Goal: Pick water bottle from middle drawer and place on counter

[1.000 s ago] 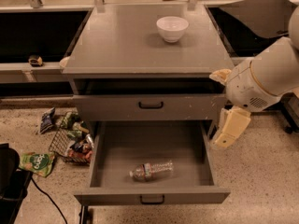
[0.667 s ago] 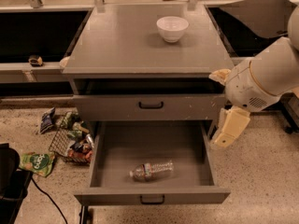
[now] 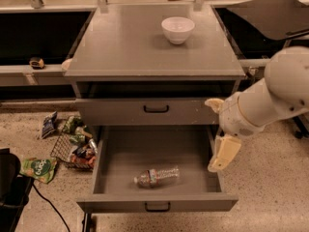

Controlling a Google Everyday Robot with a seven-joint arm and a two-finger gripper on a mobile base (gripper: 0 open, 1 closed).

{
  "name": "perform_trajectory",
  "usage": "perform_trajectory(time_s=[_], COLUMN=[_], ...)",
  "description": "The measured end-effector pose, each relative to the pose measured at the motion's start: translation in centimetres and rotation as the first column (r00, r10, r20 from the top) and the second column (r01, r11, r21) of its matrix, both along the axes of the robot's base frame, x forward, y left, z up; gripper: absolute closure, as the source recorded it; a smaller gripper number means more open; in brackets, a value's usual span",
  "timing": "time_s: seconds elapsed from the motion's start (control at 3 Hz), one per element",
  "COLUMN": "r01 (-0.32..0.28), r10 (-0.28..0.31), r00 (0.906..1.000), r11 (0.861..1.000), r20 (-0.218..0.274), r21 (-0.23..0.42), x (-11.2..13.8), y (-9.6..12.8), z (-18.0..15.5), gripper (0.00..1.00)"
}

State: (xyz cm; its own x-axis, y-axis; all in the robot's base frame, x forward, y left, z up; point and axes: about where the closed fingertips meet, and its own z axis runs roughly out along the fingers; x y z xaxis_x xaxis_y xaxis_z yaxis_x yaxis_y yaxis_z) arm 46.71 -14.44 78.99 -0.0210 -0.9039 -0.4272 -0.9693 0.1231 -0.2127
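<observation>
The grey desk [image 3: 125,47] filled the middle of the scene, its flat top wider than the body under it. Dark side tables stood on both sides, one on the left [image 3: 43,33] and one on the right [image 3: 270,13]. My white arm [image 3: 270,98] came in from the right edge and bent down beside the front of the desk.

Below the top, the upper drawer [image 3: 120,111] was closed, its black handle in the centre. The middle drawer [image 3: 140,149] was pulled well out toward me, so its grey floor was open to view.

My hand [image 3: 223,152] hung at the end of the arm, pointing down over the right wall of the open drawer, near its back corner. It held nothing. Its fingers were wide apart.

On the floor to the left of the drawer sat a wire basket [image 3: 65,149] with snack packets in and around it, and a green packet [image 3: 39,168] lay further left. A white bowl [image 3: 177,29] stood upright at the back right of the desk top.

The bottle [image 3: 157,176] lay on its side in the middle drawer, close to the front wall and about midway across. It was well apart from my hand, to its left.
</observation>
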Motion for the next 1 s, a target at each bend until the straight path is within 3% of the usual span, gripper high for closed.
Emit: perform_trajectory(time_s=[0.67, 1.0], r01=[-0.134, -0.171], r10=[0.134, 0.176], r00=[0.9910, 0.9841], r11=[0.989, 0.977], r20=[0.004, -0.028], r21=[0.058, 0.125], x=[1.0, 1.9], y=[2.2, 4.1], z=[-10.6, -15.8], gripper=[0.00, 0.00])
